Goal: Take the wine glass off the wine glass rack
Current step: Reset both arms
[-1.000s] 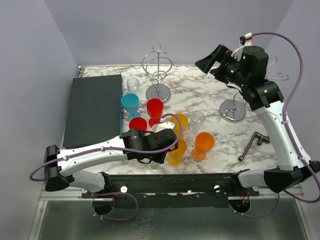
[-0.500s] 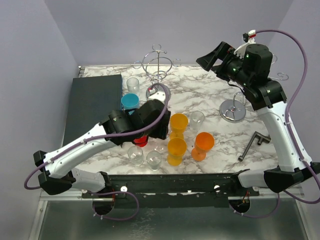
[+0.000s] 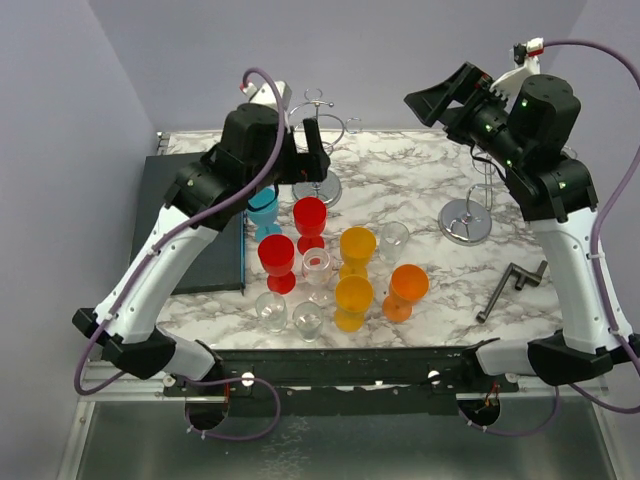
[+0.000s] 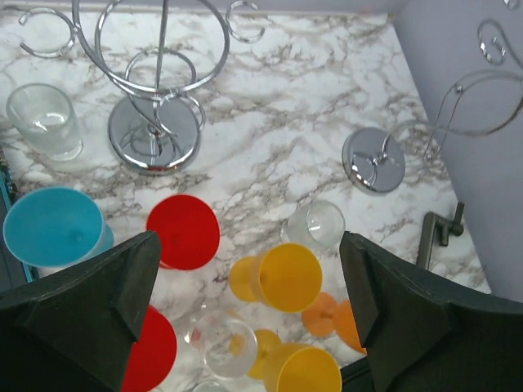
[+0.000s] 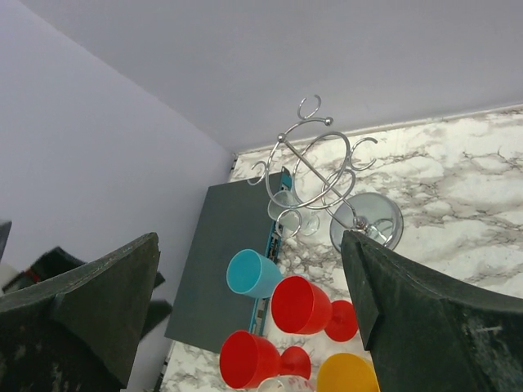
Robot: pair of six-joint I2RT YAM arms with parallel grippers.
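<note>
A chrome wine glass rack point(image 3: 318, 130) stands at the back centre, and I see no glass hanging on its hooks point(image 4: 155, 73) point(image 5: 315, 163). A second chrome rack point(image 3: 466, 220) point(image 4: 374, 159) stands to the right. A clear wine glass point(image 3: 318, 268) point(image 4: 221, 347) stands upright on the marble among the coloured goblets. My left gripper point(image 3: 306, 152) point(image 4: 247, 245) is raised high beside the back rack, open and holding nothing. My right gripper point(image 3: 440, 102) point(image 5: 249, 241) hovers high at the back right, also open and holding nothing.
A dark grey box point(image 3: 190, 220) lies along the left. Red goblets point(image 3: 309, 218), yellow ones point(image 3: 358, 245), an orange one point(image 3: 406, 288), a blue cup point(image 3: 262, 207) and clear tumblers point(image 3: 266, 168) crowd the centre. A grey metal tool point(image 3: 510, 285) lies at the right.
My left gripper opened and rose from the front cluster of cups to the back rack, leaving the clear wine glass standing on the table. The right arm lifted slightly.
</note>
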